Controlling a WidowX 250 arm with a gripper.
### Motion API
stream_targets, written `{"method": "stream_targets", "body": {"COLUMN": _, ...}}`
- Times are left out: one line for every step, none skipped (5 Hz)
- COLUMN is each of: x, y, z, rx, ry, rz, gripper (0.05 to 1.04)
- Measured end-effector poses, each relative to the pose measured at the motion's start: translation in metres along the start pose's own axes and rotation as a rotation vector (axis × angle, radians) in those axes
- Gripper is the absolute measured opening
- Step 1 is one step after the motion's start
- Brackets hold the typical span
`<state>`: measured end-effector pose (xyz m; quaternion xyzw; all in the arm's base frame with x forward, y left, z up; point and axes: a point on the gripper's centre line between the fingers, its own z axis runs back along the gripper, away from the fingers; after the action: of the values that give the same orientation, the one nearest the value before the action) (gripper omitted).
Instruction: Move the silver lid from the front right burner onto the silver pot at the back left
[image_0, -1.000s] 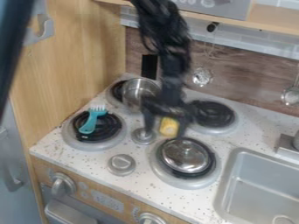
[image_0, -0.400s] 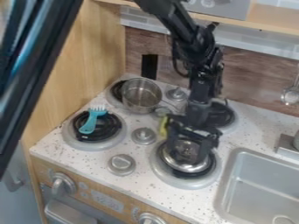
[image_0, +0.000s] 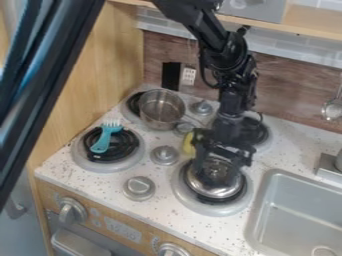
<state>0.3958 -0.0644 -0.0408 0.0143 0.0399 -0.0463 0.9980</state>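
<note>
Lid, round and metal (image_0: 215, 192), is seen on the front burner nearest the sink (image_0: 266, 205), toward the front edge of the counter (image_0: 163, 207). It is placed directly below the gripper (image_0: 215, 176), whose fingers are spread apart over its top, with part of the shiny dome seen between them. Nothing is seen clasped; whether the lid is touched cannot be told. No long axis is given by its round outline, and its flat base is set level.

Just beside the gripper, on the side away from the sink, a yellow object (image_0: 188, 144) is partly hidden. A metal pot (image_0: 157, 122) is set upright at the back-left burner (image_0: 129, 114), its open mouth facing up, its handle pointed toward the middle of the counter; no contents can be made out. On the front-left burner (image_0: 129, 162), a teal brush (image_0: 103, 141) is laid, its handle turned toward the front edge, its bristles toward the back.
</note>
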Motion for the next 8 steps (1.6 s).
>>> {"method": "stream_targets", "body": {"x": -0.001, "y": 0.002, "z": 0.000, "rx": 0.015, "ry": 0.006, "rz": -0.005, "gripper": 0.420}}
{"method": "stream_targets", "body": {"x": -0.003, "y": 0.002, "z": 0.000, "rx": 0.033, "ry": 0.000, "rz": -0.014, "gripper": 0.267}}
{"method": "stream_targets", "body": {"x": -0.009, "y": 0.002, "z": 0.001, "rx": 0.031, "ry": -0.017, "rz": -0.021, "gripper": 0.241}}
{"method": "stream_targets", "body": {"x": -0.014, "y": -0.005, "z": 0.018, "rx": -0.035, "ry": -0.065, "rz": -0.072, "gripper": 0.241}}
{"method": "stream_targets", "body": {"x": -0.004, "y": 0.004, "z": 0.069, "rx": -0.102, "ry": -0.231, "rz": -0.105, "gripper": 0.241}}
{"method": "stream_targets", "body": {"x": 0.006, "y": 0.033, "z": 0.091, "rx": -0.086, "ry": -0.330, "rz": -0.078, "gripper": 0.241}}
{"method": "stream_targets", "body": {"x": 0.019, "y": 0.052, "z": 0.100, "rx": -0.006, "ry": -0.399, "rz": -0.042, "gripper": 0.241}}
{"method": "stream_targets", "body": {"x": 0.039, "y": 0.075, "z": 0.083, "rx": 0.052, "ry": -0.356, "rz": 0.030, "gripper": 0.241}}
